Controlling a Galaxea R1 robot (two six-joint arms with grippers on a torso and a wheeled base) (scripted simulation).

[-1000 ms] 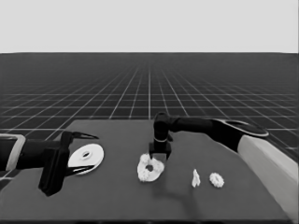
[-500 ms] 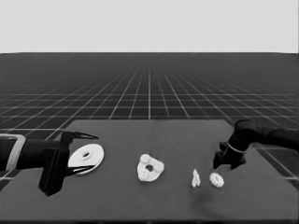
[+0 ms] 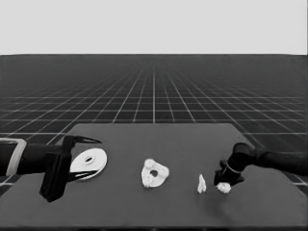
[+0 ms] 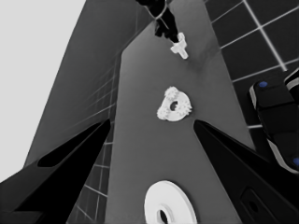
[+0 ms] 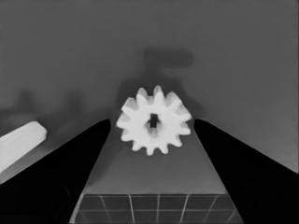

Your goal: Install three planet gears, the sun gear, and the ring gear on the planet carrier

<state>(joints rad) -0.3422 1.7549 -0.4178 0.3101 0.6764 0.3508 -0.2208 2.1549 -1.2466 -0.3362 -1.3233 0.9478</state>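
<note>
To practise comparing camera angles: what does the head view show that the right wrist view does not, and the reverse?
Only the head view shows the larger round part by the parked left gripper, and the smaller round part carrying gears. Only the right wrist view shows the loose gear's single teeth and centre hole, lying between the open fingers. Both show that gear, the thin white piece and the right gripper.

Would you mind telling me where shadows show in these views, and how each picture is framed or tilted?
Right wrist view: a soft shadow falls on the table behind the gear, between the open right gripper wedges. Left wrist view: turned sideways, pale band at left. Head view: faint dark patch below the gear.
</note>
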